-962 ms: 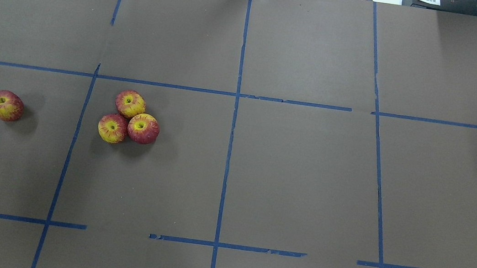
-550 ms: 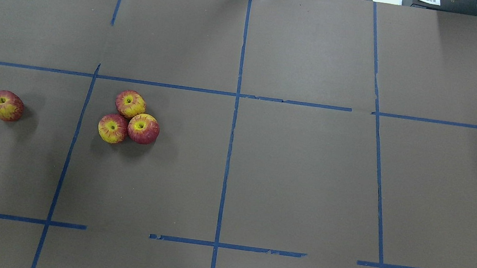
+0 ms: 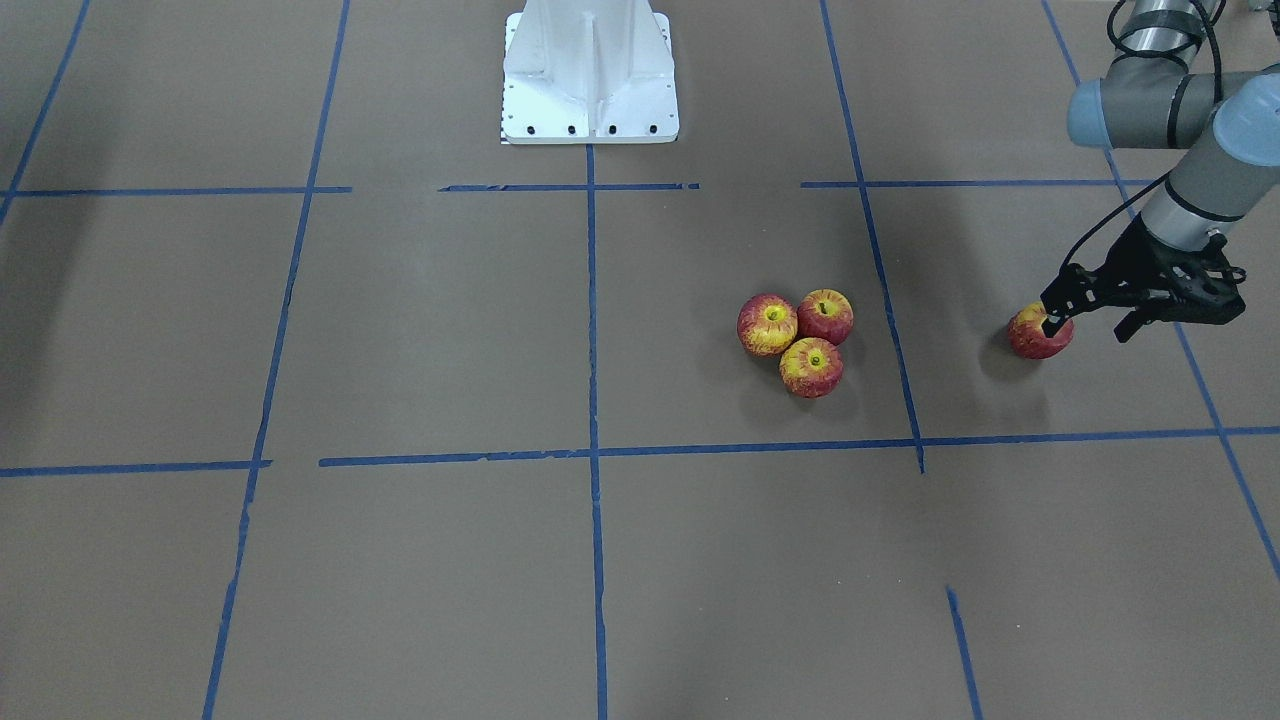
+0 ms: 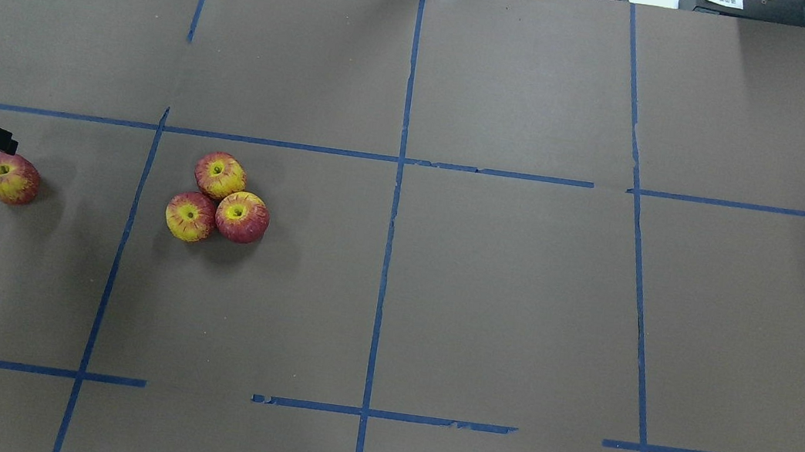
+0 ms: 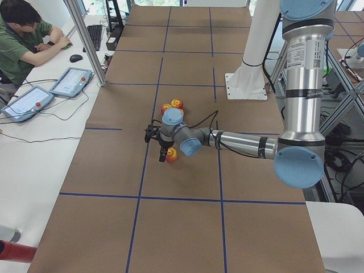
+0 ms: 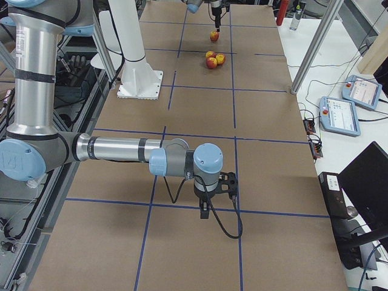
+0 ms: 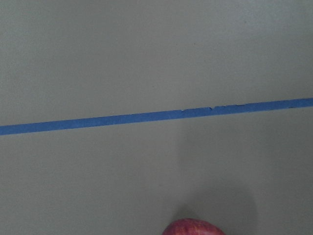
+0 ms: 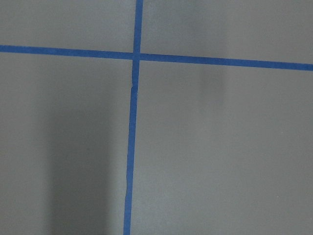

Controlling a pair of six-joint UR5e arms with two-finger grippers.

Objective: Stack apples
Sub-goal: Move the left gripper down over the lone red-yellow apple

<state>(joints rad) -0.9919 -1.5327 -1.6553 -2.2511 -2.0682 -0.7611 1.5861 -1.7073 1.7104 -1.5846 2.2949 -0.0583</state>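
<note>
Three red-and-yellow apples touch in a cluster (image 4: 221,175) (image 4: 190,216) (image 4: 242,216) on the brown table, left of centre. A lone apple (image 4: 10,178) sits near the left edge; it also shows in the front-facing view (image 3: 1040,335) and at the bottom of the left wrist view (image 7: 193,228). My left gripper (image 3: 1090,325) is open and empty, low beside this apple, with one fingertip (image 3: 1053,322) at its top edge. My right gripper (image 6: 211,205) shows only in the exterior right view, far from the apples; it is open.
The white robot base (image 3: 590,75) stands at the table's middle edge. Blue tape lines (image 4: 387,255) divide the brown cover. A seated person (image 5: 23,34) and two tablets (image 5: 71,82) are at a side desk.
My left gripper has come in from the overhead view's left edge and moved right, up to the lone apple. The apples have not moved.
</note>
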